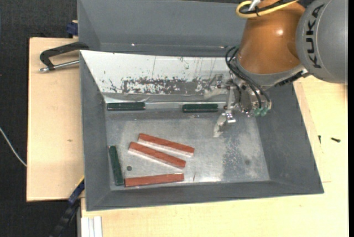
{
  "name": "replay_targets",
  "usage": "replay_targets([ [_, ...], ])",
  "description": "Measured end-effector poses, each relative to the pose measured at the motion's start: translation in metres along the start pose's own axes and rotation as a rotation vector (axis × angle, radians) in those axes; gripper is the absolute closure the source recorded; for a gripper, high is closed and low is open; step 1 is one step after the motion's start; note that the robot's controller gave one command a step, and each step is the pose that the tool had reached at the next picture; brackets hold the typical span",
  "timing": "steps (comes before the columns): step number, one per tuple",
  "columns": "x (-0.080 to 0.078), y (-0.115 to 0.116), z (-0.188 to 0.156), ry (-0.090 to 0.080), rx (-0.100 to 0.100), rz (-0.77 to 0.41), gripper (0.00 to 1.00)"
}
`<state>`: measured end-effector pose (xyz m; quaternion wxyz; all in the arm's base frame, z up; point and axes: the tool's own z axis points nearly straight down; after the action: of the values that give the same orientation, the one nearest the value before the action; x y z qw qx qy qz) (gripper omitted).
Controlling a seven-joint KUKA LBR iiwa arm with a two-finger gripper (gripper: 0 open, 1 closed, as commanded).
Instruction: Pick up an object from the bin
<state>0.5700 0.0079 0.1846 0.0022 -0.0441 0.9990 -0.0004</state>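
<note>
Here lie three red bars (166, 145) and three green bars (116, 165)

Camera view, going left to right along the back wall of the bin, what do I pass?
dark green bar lying along the wall → second dark green bar, also along the wall → claw, reaching down just right of it.

Right floor: bare bin (249, 161) bottom, open from above beside the claw (224, 122).
Left floor: three red-brown bars (156, 154) close together, narrow gaps.
Left wall: dark green bar (115, 165) along its foot.
Back wall: two dark green bars (200, 109), clear gap between.
</note>
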Motion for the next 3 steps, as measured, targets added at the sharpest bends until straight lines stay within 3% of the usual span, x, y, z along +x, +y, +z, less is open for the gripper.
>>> replay_targets([
  [1, -0.004, 0.017, 0.071, -0.001, -0.002, -0.061, 0.0],
  [2, 0.024, 0.094, 0.101, 0.004, -0.003, -0.268, 1.0],
  [3, 0.024, 0.094, 0.101, 0.004, -0.003, -0.268, 1.0],
])
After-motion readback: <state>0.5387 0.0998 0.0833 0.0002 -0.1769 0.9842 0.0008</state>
